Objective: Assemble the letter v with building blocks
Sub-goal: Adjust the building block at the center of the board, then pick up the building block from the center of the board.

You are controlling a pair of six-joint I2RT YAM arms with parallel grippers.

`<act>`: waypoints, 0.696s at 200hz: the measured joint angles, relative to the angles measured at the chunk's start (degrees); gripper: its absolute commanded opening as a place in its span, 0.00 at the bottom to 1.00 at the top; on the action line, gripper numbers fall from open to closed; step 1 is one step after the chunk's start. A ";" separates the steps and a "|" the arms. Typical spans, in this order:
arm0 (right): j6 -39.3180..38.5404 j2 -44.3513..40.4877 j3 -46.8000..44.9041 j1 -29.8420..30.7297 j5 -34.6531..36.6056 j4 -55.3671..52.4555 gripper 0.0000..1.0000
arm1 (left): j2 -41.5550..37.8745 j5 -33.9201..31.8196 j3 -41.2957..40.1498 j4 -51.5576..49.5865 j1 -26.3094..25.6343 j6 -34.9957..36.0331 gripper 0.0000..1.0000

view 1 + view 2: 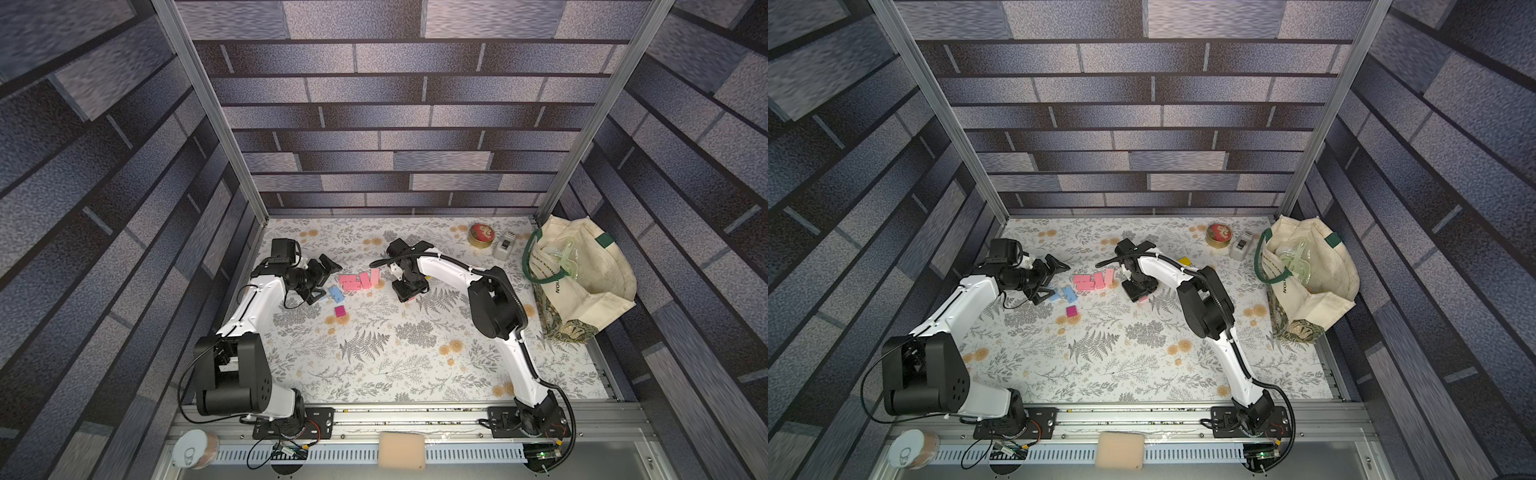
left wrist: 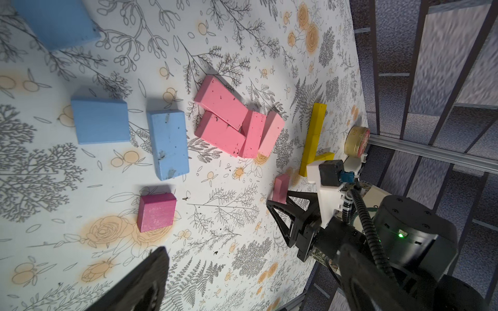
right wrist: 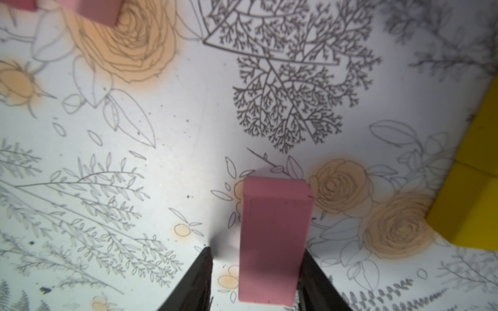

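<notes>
A light pink brick stands on the floral cloth between the fingers of my right gripper. The jaws are open: a gap shows at one finger, and the other finger sits close against the brick. Several pink bricks lie bunched together at mid-table. Blue bricks and a magenta cube lie just left of them. Yellow bricks lie beyond the right gripper. My left gripper hangs wide open beside the blue bricks, with nothing between its fingers.
A round red-and-gold tin and a small white-grey box stand at the back right. A cream tote bag fills the right edge. A sponge and a can rest on the front rail.
</notes>
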 measured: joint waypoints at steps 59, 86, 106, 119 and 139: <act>0.79 -1.75 -0.48 -1.01 0.68 -0.76 0.64 | 1.40 -0.61 2.16 -1.86 -0.37 0.28 1.00; 0.83 -6.67 -0.48 -2.89 0.85 -0.87 0.83 | 7.72 -4.74 11.17 -9.05 -2.89 4.17 1.00; 1.33 -13.22 -0.70 -4.96 1.11 -0.35 1.00 | 14.97 -10.86 20.37 -14.73 -7.06 8.81 1.00; 1.62 -17.68 -1.90 -5.90 1.68 0.55 1.00 | 19.23 -15.91 25.51 -18.73 -10.27 11.65 1.00; 2.03 -26.14 -6.23 -7.76 2.43 3.10 1.00 | 26.47 -23.61 33.48 -24.57 -15.41 15.34 0.99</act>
